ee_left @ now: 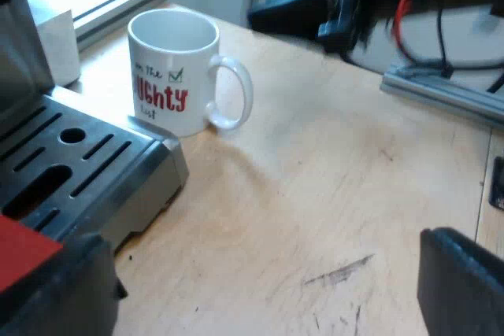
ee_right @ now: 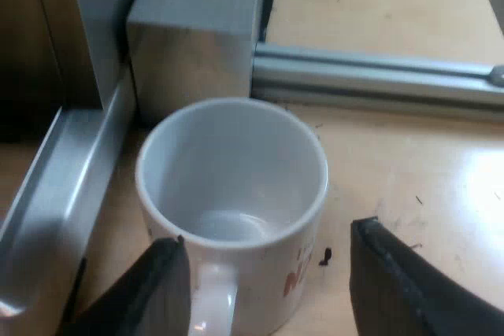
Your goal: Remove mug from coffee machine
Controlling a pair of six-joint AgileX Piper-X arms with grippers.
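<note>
Bright, even light; soft mug (ee_left: 172, 76) shadow on table (ee_left: 339, 194).

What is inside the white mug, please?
Nothing visible: the mug shows a bare white wall and bottom. Its near rim covers a strip of the bottom.

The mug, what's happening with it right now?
The white mug stands upright and empty on the wooden table, right beside the machine's drip tray, not on it. The right gripper hangs over it, open, fingers either side of the handle. The left gripper is open too, holding nothing.
</note>
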